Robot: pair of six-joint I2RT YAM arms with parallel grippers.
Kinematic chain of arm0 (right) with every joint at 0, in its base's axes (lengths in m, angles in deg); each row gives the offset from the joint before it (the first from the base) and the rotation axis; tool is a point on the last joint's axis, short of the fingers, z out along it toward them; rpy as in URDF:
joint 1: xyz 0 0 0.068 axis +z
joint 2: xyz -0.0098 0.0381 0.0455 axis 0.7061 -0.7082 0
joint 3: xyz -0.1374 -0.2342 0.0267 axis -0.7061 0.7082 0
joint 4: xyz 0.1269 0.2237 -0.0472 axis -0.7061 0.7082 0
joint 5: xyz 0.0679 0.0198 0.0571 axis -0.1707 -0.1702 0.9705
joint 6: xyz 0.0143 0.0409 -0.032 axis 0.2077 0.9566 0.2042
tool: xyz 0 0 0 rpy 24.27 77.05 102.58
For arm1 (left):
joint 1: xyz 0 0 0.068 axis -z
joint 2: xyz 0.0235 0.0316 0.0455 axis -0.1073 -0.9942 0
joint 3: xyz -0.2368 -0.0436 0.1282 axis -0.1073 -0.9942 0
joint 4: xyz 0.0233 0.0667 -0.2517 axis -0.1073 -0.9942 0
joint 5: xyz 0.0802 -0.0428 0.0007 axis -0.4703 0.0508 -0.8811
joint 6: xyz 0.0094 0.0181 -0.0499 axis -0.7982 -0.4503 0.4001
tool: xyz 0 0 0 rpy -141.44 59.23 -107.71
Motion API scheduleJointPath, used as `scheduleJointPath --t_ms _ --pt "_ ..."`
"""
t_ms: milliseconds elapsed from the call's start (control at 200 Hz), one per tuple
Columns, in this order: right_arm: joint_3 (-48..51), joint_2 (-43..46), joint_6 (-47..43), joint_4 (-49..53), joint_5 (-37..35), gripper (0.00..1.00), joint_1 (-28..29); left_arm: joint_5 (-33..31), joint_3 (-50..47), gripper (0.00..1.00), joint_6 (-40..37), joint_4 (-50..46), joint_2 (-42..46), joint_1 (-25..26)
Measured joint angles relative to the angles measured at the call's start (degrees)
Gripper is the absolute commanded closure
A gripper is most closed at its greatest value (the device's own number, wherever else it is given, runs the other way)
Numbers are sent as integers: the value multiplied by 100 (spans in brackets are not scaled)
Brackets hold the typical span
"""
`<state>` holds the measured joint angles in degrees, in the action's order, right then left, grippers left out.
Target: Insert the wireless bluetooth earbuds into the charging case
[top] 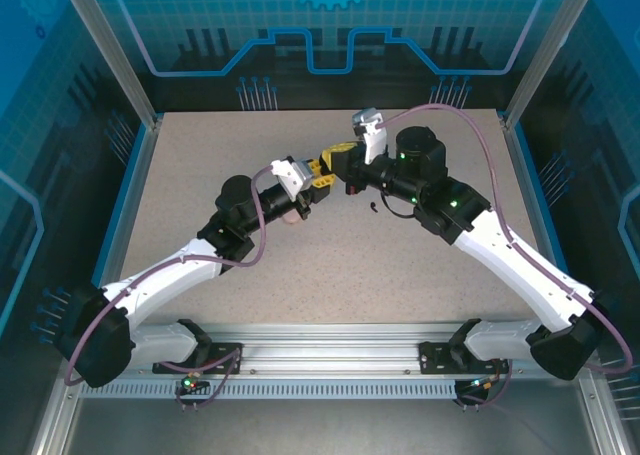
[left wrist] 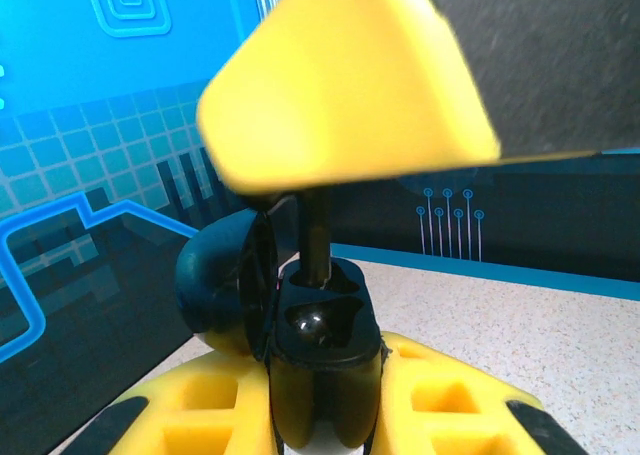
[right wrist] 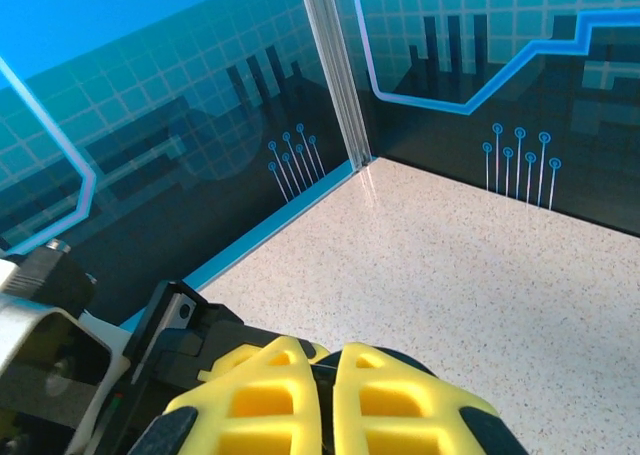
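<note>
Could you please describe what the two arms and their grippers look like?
The left arm and right arm have white shells, black joints and bases, and a mauve cable looping alongside each. Green lights glow on the right arm. The left gripper and right gripper have yellow lattice-cut fingers on black bodies. A white camera housing sits by each.

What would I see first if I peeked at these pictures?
The left end effector and right end effector meet nose to nose above the middle of the table. The left grips an open black case; the right holds a black earbud upright in it.
</note>
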<state>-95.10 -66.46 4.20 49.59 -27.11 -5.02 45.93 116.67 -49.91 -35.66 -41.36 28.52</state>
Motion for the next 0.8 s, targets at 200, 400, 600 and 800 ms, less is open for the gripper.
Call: scheduleJointPath --t_ms 200,400,600,800 --pt "74 -24 -24 0 -44 94 20 -2 0 100 -11 -101 0 0" --pt "162 -13 -63 -2 -107 95 20 -7 0 100 -13 -234 0 0" --pt "260 59 -61 52 -142 96 17 -44 0 100 -15 -271 0 0" --pt "289 83 -63 87 -142 96 17 -42 0 100 -15 -271 0 7"
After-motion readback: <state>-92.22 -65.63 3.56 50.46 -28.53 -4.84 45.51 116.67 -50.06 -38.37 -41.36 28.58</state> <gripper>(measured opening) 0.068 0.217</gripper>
